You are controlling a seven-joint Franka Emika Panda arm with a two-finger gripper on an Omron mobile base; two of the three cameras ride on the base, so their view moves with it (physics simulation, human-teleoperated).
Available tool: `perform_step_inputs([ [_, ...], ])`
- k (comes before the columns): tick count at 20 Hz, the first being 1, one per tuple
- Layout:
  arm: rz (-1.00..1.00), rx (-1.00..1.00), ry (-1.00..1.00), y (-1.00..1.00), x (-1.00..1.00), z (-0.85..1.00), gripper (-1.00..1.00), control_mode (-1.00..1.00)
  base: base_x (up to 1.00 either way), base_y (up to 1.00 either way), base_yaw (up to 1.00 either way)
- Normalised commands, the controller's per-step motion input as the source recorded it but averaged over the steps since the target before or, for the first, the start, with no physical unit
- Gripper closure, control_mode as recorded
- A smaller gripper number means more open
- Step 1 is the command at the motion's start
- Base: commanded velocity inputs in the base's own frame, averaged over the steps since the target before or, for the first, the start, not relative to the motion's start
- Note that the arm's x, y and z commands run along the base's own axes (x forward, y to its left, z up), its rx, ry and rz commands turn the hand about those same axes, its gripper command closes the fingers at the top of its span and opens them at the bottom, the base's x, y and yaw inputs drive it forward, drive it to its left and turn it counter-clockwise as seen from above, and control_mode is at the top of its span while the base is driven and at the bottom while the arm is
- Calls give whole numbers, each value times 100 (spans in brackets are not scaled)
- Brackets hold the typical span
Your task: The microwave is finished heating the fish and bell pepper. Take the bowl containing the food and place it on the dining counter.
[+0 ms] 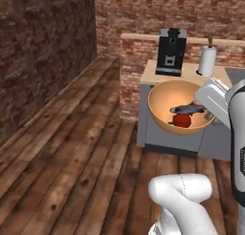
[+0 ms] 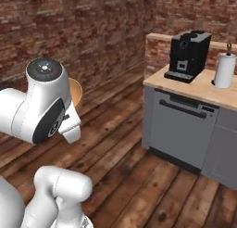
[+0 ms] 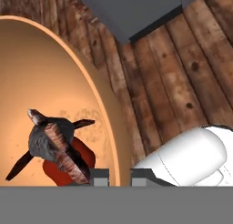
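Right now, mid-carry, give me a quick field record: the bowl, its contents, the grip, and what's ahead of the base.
bowl: orange-tan bowl held in the air over the wood floor, tilted
contents: fish lying on red bell pepper, both inside
grip: gripper pinching the rim, one finger either side
ahead: grey counter with coffee machine and paper towel roll

Bowl (image 2: 77,93) edge behind arm (image 2: 44,104); coffee machine (image 2: 187,55), towel roll (image 2: 225,70) on counter (image 2: 194,88).

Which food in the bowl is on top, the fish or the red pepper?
The fish is on top. It is grey, and it lies across the red bell pepper, which peeks out from under it inside the orange bowl.
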Motion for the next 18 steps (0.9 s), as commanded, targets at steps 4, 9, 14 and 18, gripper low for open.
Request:
perform_step_inputs([
  [4, 0, 0, 0, 0, 0, 0, 100, 100, 100, 67, -50],
  [9, 0, 0, 0, 0, 0, 0, 100, 100, 100, 80, -42],
  [14, 0, 0, 0, 0, 0, 0, 100, 100, 100, 92, -38],
  [18, 0, 0, 0, 0, 0, 0, 100, 100, 100, 100, -39],
])
